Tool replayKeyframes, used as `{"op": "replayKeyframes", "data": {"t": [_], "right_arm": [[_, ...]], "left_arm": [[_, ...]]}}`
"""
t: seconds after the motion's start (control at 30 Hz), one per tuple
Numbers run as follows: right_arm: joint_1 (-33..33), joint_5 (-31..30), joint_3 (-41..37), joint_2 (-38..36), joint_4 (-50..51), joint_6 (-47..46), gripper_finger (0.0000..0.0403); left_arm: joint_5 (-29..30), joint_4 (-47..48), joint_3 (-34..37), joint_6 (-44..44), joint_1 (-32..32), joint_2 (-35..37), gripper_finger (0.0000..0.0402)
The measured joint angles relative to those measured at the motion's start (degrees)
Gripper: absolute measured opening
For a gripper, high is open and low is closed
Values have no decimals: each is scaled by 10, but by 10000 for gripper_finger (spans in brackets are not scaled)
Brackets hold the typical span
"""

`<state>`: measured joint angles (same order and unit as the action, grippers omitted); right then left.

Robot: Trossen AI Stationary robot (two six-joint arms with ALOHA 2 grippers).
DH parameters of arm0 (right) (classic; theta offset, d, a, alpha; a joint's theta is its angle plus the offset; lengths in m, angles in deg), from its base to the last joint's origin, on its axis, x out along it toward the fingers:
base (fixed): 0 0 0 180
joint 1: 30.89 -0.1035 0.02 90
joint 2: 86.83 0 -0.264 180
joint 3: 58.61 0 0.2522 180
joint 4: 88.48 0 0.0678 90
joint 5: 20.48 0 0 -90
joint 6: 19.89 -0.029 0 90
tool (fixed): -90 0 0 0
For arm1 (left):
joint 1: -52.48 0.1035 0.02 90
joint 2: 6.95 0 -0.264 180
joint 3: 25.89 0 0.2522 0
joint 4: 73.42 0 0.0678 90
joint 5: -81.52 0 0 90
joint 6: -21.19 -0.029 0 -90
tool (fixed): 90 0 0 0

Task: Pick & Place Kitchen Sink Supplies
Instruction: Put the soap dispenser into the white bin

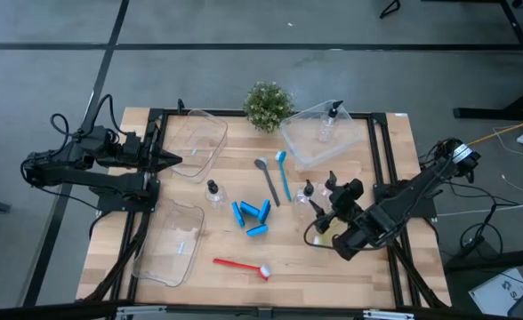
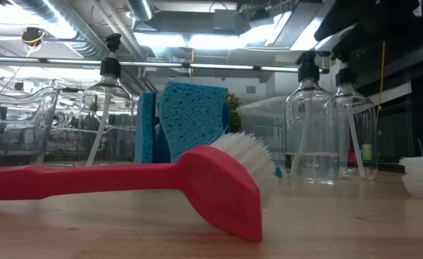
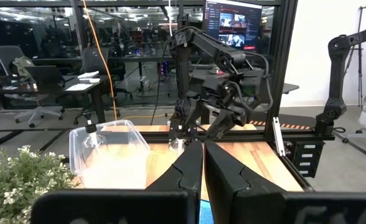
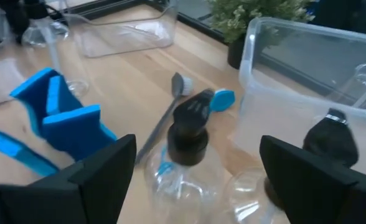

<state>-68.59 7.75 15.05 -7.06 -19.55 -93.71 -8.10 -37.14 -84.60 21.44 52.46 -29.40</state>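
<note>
I am hovering my right gripper (image 4: 195,165), jaws spread wide and empty, over a black-capped bottle (image 4: 186,155) standing just beside a second bottle (image 4: 329,146) near the clear bin (image 4: 282,56). Descending off-centre, I am risking toppling one against the other. My left gripper (image 1: 168,160) is waiting clenched by the table's edge

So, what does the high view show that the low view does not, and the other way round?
Only the high view shows both arms: the left claw shut, waiting at the table's left edge, and the right claw open by two bottles. It also shows the potted plant and the grey brush. Only the low view shows the room's ceiling lights. Both show the red brush and the blue sponge pieces.
</note>
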Motion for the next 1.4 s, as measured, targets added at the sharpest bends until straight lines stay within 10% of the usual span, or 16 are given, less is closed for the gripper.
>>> {"op": "replayKeyframes", "data": {"t": [0.53,1.4], "right_arm": [[-118,-59,1,-37,71,-78,339],[-66,-47,-120,-37,108,-173,339]], "left_arm": [[0,0,0,0,0,0,12],[0,0,0,0,0,0,12]]}}
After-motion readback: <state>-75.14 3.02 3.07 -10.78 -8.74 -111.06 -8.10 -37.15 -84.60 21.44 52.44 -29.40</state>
